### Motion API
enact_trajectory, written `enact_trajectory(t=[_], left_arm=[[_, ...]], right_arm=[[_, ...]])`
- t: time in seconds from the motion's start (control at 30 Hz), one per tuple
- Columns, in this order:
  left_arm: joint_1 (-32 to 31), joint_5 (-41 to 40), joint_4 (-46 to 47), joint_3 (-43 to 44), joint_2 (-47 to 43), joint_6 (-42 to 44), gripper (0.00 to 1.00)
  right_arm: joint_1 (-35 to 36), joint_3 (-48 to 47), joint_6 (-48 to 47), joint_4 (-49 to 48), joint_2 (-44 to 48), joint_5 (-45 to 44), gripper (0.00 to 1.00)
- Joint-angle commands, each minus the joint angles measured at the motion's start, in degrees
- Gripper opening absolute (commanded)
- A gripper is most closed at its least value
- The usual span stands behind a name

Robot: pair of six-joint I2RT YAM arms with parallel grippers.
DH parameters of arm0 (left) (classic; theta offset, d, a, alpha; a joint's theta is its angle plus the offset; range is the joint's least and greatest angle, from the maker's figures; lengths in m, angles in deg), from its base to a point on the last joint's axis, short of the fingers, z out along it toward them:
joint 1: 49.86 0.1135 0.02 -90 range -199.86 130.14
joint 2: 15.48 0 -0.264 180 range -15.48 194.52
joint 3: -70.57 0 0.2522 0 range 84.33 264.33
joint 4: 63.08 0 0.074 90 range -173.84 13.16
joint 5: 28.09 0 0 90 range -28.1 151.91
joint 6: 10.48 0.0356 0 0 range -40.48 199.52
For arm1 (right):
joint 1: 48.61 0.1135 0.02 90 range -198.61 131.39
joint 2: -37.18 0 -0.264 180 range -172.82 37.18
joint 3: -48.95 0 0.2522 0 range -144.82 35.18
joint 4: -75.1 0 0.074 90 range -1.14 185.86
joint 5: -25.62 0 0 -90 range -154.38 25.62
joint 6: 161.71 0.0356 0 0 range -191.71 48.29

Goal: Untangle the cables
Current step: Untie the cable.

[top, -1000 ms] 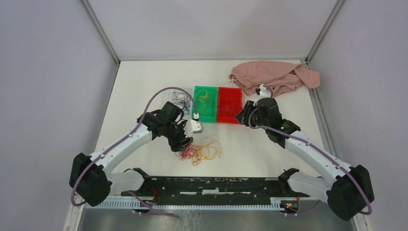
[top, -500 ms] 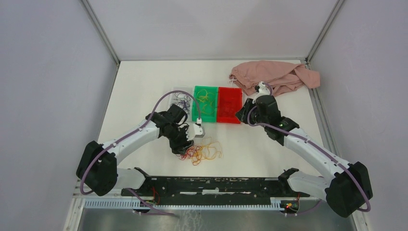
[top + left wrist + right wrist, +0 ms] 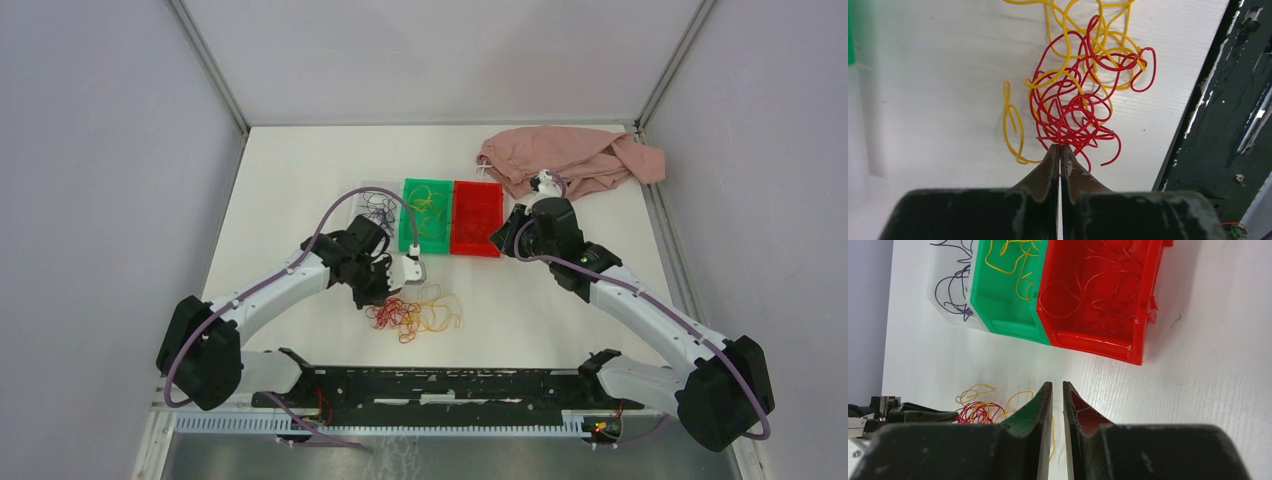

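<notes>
Cables (image 3: 1073, 100): red-and-yellow tangle on the counter (image 3: 290, 180), mid-width, toward its near edge. Judged light, thin and floppy, likely to snag and drag neighbours. Left hand (image 3: 1059, 150) pinched closed at the tangle's rim; cannot tell if a strand is caught. Right hand (image 3: 1058, 387) nearly closed, slim gap, empty. Best hold: a free outer loop.

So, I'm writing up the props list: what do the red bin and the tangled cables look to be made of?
The red bin: seemingly hard moulded plastic, glossy, with light glints along its rim. The cables: probably plastic-sheathed wire, smooth and slightly shiny, holding springy loops rather than lying limp.
</notes>
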Motion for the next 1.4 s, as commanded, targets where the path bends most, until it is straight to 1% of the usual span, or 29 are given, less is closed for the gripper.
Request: enact_trajectory(t=[0.0,0.07,0.23,0.37,0.47,0.63,0.83,0.93,1.07,1.23,1.37], left_arm=[[0.0,-2.7,2.7,1.8,-3.3,1.6,0.03],[0.0,-2.7,1.0,4.5,-4.6,3.0,0.03],[-0.4,-0.8,-3.5,11.0,-9.6,6.6,0.03],[-0.7,2.0,-3.8,11.0,-16.1,12.0,0.03],[-0.8,4.0,-0.2,8.2,-22.6,14.8,0.03],[-0.7,7.2,11.8,4.3,-32.1,15.8,0.03],[-0.8,13.7,13.2,4.7,-35.0,20.2,0.03],[-0.7,14.5,14.2,4.7,-35.5,21.4,0.03],[-0.7,15.0,16.8,4.7,-35.9,21.8,0.03],[-0.7,16.5,17.9,5.2,-35.9,22.0,0.03],[-0.7,16.9,17.9,5.1,-36.2,22.1,0.03]], right_arm=[[0.0,-1.6,1.0,-3.9,1.2,0.5,0.19],[0.0,-1.3,1.3,-5.0,1.2,1.6,0.2],[0.0,-0.5,3.4,-10.3,0.4,7.1,0.31],[0.1,0.0,6.8,-16.5,-1.3,13.4,0.41],[0.5,0.1,9.4,-21.8,-3.0,17.6,0.48],[4.1,-1.1,9.6,-28.4,-5.0,21.1,0.58],[9.9,-5.6,6.7,-30.7,-8.6,25.0,0.63],[13.1,-6.8,4.9,-30.6,-9.5,25.2,0.65],[15.9,-7.4,5.2,-32.8,-10.7,25.4,0.67],[18.1,-7.6,6.6,-36.9,-12.2,25.6,0.68],[18.5,-7.0,8.6,-40.0,-13.0,25.9,0.68]])
